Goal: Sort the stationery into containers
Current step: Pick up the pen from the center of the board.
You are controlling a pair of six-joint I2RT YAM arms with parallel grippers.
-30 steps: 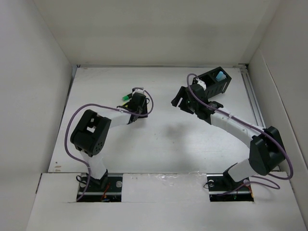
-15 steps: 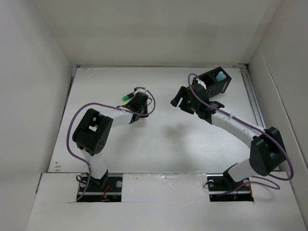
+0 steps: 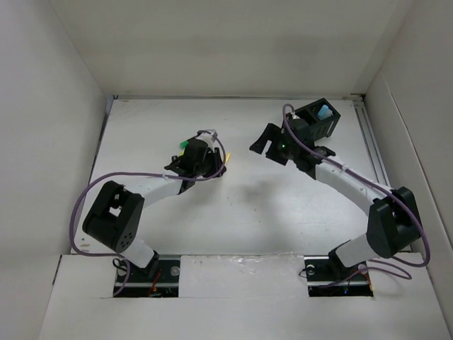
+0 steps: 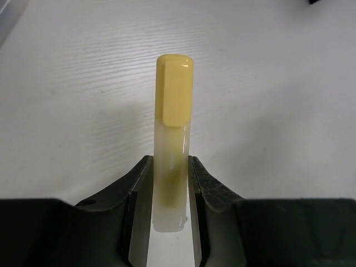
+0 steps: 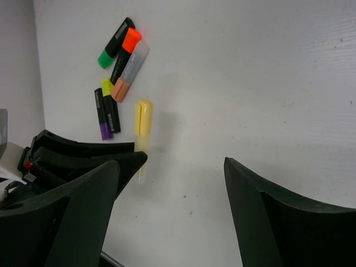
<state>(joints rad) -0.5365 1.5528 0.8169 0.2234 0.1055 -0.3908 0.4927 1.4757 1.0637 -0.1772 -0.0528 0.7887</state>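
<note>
My left gripper (image 4: pixel 172 186) is shut on a yellow highlighter (image 4: pixel 173 111), gripping its pale barrel with the yellow cap pointing away. In the top view the left gripper (image 3: pixel 216 165) holds the highlighter (image 3: pixel 227 162) just right of the marker pile. The pile shows in the right wrist view: a green-capped marker (image 5: pixel 113 45), an orange one (image 5: pixel 127 49), a pale peach one (image 5: pixel 129 71), a yellow-green one (image 5: pixel 110 105) and a purple one (image 5: pixel 101 115). My right gripper (image 3: pixel 265 144) is open and empty (image 5: pixel 169 167). The black organiser (image 3: pixel 316 119) stands at the back right with a light blue marker (image 3: pixel 325 112) inside.
White walls enclose the table on the left, back and right. The right arm's forearm (image 3: pixel 340 180) stretches from its base up to the organiser. A purple cable (image 3: pixel 92 191) loops off the left arm.
My left arm has swung and its gripper has turned right, carrying the yellow highlighter off the pile toward the table's middle. The right gripper has barely moved.
</note>
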